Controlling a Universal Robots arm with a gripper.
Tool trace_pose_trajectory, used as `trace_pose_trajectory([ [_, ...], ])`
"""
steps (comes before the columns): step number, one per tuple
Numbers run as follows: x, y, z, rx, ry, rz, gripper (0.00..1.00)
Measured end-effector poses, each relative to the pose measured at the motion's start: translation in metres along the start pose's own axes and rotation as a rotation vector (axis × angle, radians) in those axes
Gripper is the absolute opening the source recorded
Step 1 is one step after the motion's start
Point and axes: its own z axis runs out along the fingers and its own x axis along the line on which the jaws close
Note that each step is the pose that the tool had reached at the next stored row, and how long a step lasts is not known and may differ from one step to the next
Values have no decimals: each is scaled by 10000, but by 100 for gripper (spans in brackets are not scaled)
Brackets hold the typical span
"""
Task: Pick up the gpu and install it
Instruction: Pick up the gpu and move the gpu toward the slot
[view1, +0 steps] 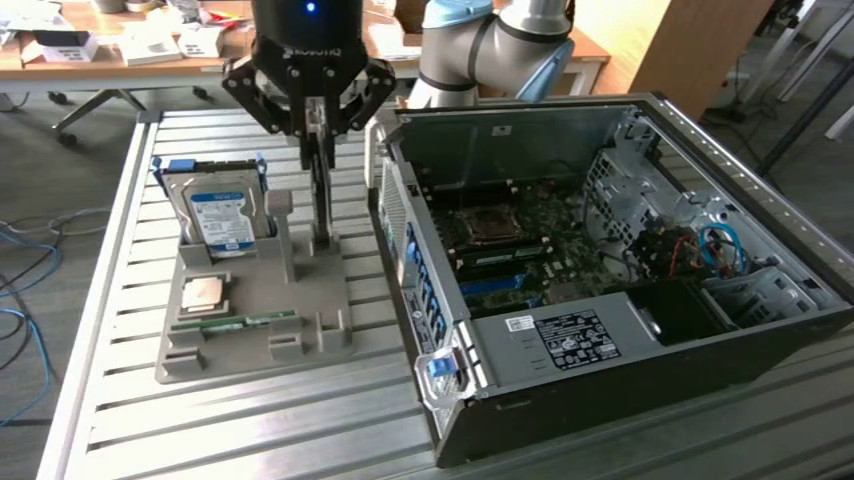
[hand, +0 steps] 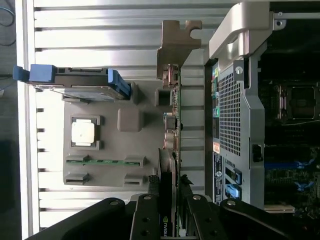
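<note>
The gpu (view1: 322, 195) is a thin card seen edge-on, standing upright over the grey parts holder (view1: 254, 345). Its lower end is at the holder's slot, and I cannot tell whether it has left the slot. My gripper (view1: 314, 130) comes down from above and is shut on the card's upper edge, one black finger on each side. In the wrist view the gpu (hand: 173, 125) runs away from my gripper (hand: 169, 212) over the holder (hand: 107, 172), ending in its metal bracket (hand: 177, 42).
The open computer case (view1: 601, 280) lies at the exterior view's right of the holder, motherboard (view1: 521, 240) exposed; its perforated rear wall (hand: 232, 105) is close beside the card. On the holder sit a hard drive (view1: 220, 215), a processor (view1: 203, 292) and a green memory stick (view1: 240, 322).
</note>
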Motion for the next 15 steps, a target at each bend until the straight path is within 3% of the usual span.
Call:
trace_pose_trajectory([
  [8, 5, 17, -302, -1, -1, 0, 26],
  [15, 5, 19, -328, -1, -1, -1, 26],
])
